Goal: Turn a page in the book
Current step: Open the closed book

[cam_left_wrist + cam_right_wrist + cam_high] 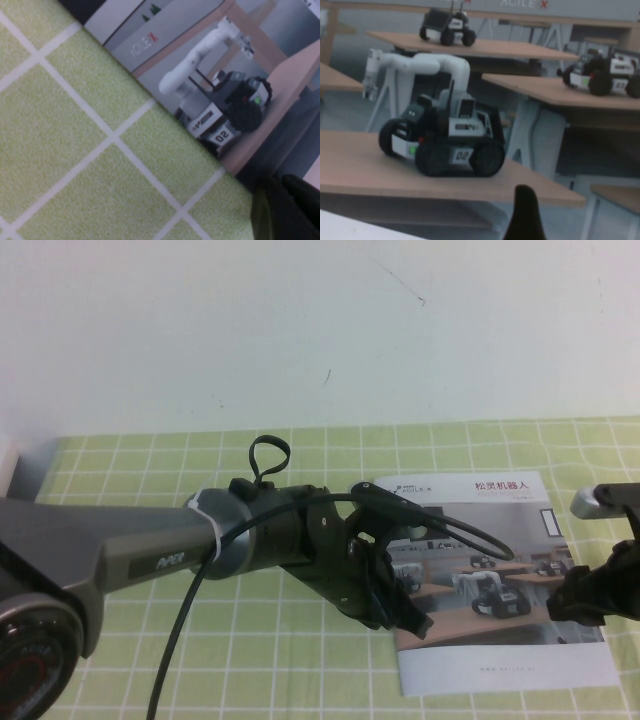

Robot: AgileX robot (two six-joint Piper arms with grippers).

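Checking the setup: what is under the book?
The book lies closed on a green checked cloth. Left tool and right tool hover over it; beneath is hidden.

Book cover (225, 95) (robot photo) on checked cloth (75, 150)

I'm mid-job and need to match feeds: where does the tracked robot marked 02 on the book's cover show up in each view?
High view: tracked robot marked 02 at mid-cover of the book, between the left tool and right tool.
Left wrist view: it sits right of centre, by the cover's edge on the checked cloth.
Right wrist view: it is left of centre, large.
Shared landmark: its white arm.
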